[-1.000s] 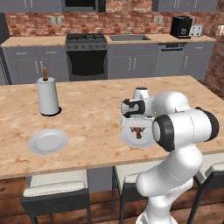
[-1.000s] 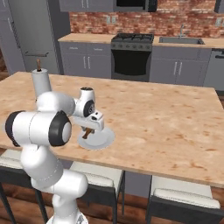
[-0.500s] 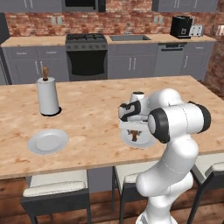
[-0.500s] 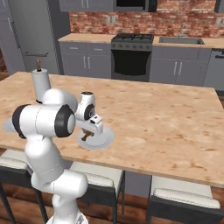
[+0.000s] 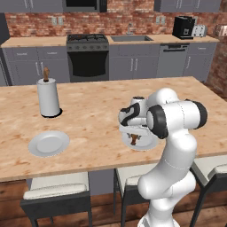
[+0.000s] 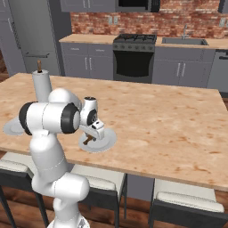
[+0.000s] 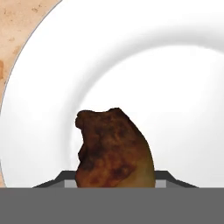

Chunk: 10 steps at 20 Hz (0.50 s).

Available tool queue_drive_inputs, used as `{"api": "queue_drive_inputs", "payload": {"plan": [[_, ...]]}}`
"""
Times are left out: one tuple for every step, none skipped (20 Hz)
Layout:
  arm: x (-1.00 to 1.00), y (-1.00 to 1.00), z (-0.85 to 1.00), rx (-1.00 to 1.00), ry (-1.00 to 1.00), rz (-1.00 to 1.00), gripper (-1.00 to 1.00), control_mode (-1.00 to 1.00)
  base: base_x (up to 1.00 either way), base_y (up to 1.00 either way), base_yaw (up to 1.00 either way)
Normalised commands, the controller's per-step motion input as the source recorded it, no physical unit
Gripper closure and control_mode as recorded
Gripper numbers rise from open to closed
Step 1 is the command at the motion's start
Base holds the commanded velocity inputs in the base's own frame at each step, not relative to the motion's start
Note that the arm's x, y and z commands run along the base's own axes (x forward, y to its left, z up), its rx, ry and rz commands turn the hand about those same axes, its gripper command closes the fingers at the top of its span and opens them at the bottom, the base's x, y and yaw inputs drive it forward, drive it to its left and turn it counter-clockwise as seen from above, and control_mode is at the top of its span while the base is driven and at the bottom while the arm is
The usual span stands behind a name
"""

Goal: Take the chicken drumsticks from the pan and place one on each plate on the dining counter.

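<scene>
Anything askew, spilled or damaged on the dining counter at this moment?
Nothing stands out. The drumstick sits between the jaws over the near plate, the other plate lies flat and bare to the left, and the paper towel roll stands upright on the counter.

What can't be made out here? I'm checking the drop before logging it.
- Reddish-brown drumstick: lower end cut off by the hand view's bottom edge.
- Gripper: jaw contact with the drumstick hidden by the arm in both base views.
- Round white plate: drumstick touching it or not, unclear.

Even, bright rendered light; soft shadows.
</scene>
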Motion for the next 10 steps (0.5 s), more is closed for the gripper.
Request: {"api": "queue_drive_inputs", "payload": {"plan": [[0.14,0.01,-0.18,0.00,0.00,-0.08,-1.00,-1.00,0.00,0.00,0.00],[0.15,0.00,-0.17,0.00,0.00,-0.07,-1.00,-1.00,0.00,0.00,0.00],[0.16,0.00,-0.15,0.00,0.00,-0.07,-1.00,-1.00,0.00,0.00,0.00],[0.17,0.00,-0.15,0.00,0.00,-0.07,-1.00,-1.00,0.00,0.00,0.00],[0.18,0.00,-0.13,0.00,0.00,-0.06,-1.00,-1.00,0.00,0.00,0.00],[0.16,0.00,-0.11,0.00,0.00,-0.06,-1.00,-1.00,0.00,0.00,0.00],[0.16,0.00,-0.11,0.00,0.00,-0.06,-1.00,-1.00,0.00,0.00,0.00],[0.15,0.00,-0.09,0.00,-0.01,-0.06,-1.00,-1.00,0.00,0.00,0.00],[0.13,0.00,-0.05,0.00,-0.02,-0.05,-1.00,-1.00,0.00,0.00,0.00],[0.11,0.00,-0.03,0.00,-0.02,-0.05,-1.00,-1.00,0.00,0.00,0.00]]}}
